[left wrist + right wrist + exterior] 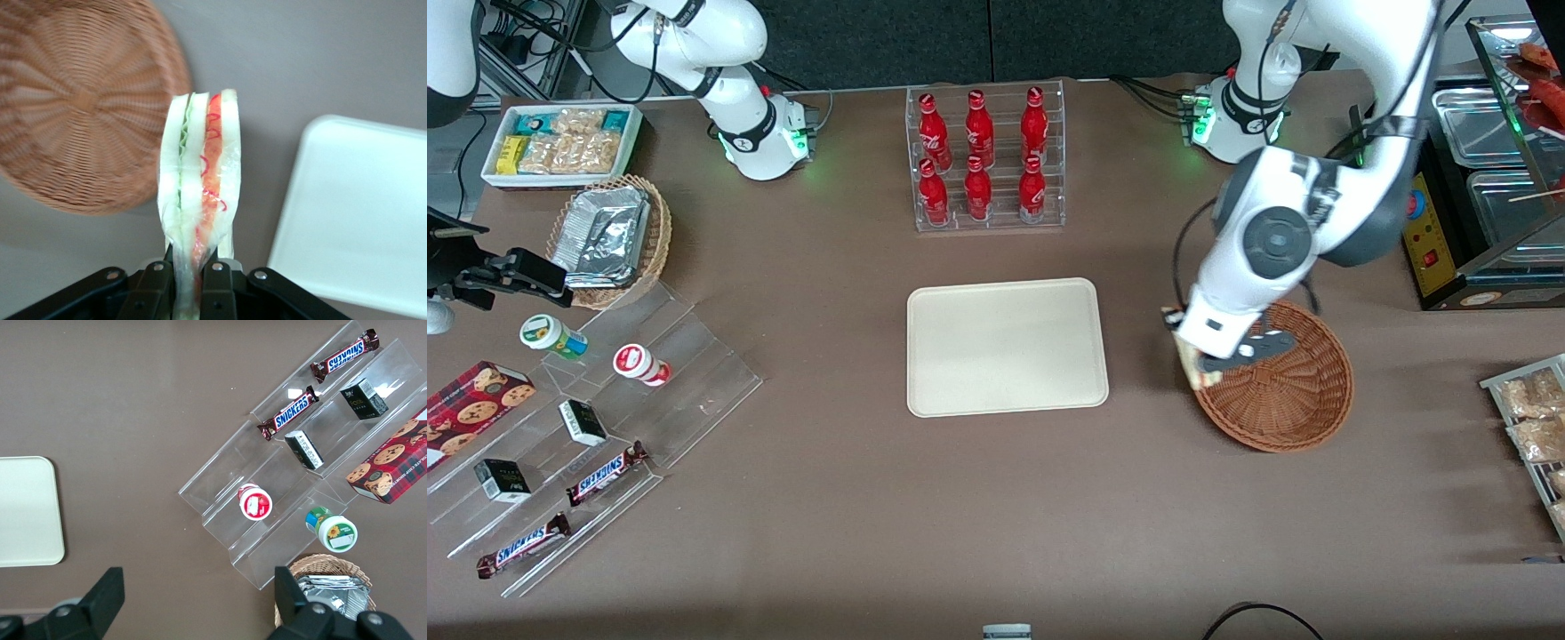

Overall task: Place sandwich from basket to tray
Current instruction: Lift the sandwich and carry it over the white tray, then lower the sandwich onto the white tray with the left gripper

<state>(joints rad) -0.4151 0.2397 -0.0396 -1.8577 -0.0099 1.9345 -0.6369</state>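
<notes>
My left gripper (190, 277) is shut on the sandwich (200, 173), pinching the narrow end of the wrapped white-bread wedge, whose red-orange and green filling stripes face the wrist camera. In the front view the gripper (1199, 360) hangs over the rim of the reddish-brown woven basket (1289, 400), on the side nearest the tray. Only a corner of the sandwich (1184, 354) shows there, under the wrist. No other food shows in the basket (73, 100). The cream tray (1007, 347) lies bare at the table's middle, a short gap from the basket, and its rounded corner (360, 213) shows beside the sandwich.
A clear rack of red bottles (985, 160) stands farther from the front camera than the tray. A tan basket of foil packets (609, 236), a white snack bin (560, 142) and acrylic snack shelves (569, 427) lie toward the parked arm's end. A metal warmer (1485, 178) and a snack rack (1534, 418) stand at the working arm's end.
</notes>
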